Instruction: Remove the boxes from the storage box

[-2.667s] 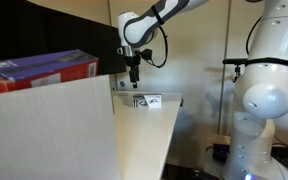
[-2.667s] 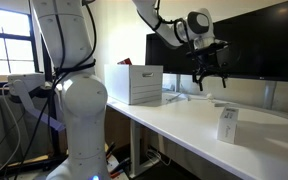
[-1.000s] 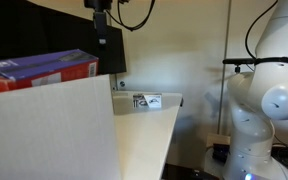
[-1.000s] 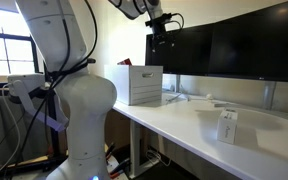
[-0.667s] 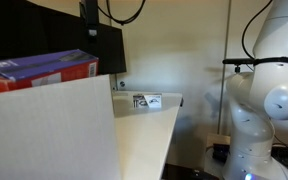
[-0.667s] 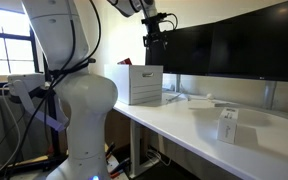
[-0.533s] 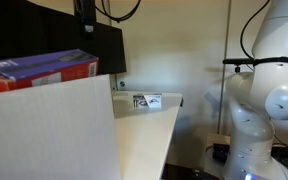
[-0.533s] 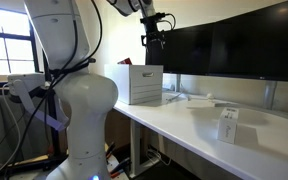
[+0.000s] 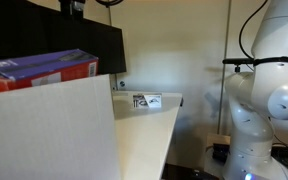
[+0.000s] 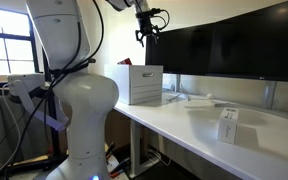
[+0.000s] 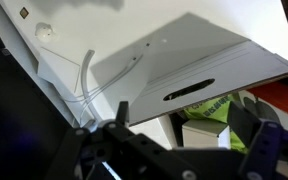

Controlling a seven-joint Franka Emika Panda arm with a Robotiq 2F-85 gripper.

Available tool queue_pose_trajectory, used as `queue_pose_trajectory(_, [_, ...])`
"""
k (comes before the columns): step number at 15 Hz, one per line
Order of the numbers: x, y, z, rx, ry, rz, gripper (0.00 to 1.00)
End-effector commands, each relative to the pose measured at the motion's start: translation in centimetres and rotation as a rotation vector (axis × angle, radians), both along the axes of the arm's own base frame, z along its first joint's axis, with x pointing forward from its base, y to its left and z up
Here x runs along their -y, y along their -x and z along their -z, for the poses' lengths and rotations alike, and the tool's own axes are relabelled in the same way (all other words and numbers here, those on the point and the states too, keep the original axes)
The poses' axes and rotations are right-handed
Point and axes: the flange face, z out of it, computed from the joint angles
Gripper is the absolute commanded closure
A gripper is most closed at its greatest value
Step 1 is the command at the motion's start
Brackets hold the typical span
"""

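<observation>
The storage box (image 10: 134, 84) stands at the table's near end and fills the foreground as a pale wall (image 9: 44, 130). A red box with a purple-blue face (image 9: 39, 68) sticks up out of it. My gripper (image 10: 147, 32) hangs high above the storage box, open and empty; only its tip (image 9: 77, 5) shows at the top edge. In the wrist view my gripper (image 11: 189, 135) looks down past the storage box's slotted wall (image 11: 184, 60) at a white carton (image 11: 206, 128) inside. One white carton lies out on the table (image 9: 147, 101), (image 10: 227, 125).
A green packet (image 11: 222, 106) lies beside the carton inside. Wide black monitors (image 10: 234, 45) run along the back of the white table (image 10: 194, 125). The robot's white base (image 10: 74, 166) stands beside the table's end (image 9: 269, 100).
My gripper has risen from low over the table and swung across to above the storage box. It stays open. The carton on the table has not moved.
</observation>
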Motion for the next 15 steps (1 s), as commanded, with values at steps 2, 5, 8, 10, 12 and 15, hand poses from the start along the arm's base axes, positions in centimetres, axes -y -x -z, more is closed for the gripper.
queue_pose_trajectory(2, [0.2, -0.2, -0.6, 0.007, -0.005, 0.000, 0.00])
queue_pose_trajectory(5, [0.6, 0.3, 0.3, -0.032, -0.002, -0.046, 0.00])
queue_pose_trajectory(8, [0.7, 1.8, 0.9, -0.076, -0.005, -0.131, 0.00])
queue_pose_trajectory(10, [0.8, 3.2, 0.8, -0.106, 0.003, -0.188, 0.00])
queue_pose_trajectory(12, [0.9, 5.2, 0.4, -0.143, 0.003, -0.243, 0.00])
queue_pose_trajectory(15, [0.5, 9.3, 0.3, -0.191, 0.026, -0.341, 0.00])
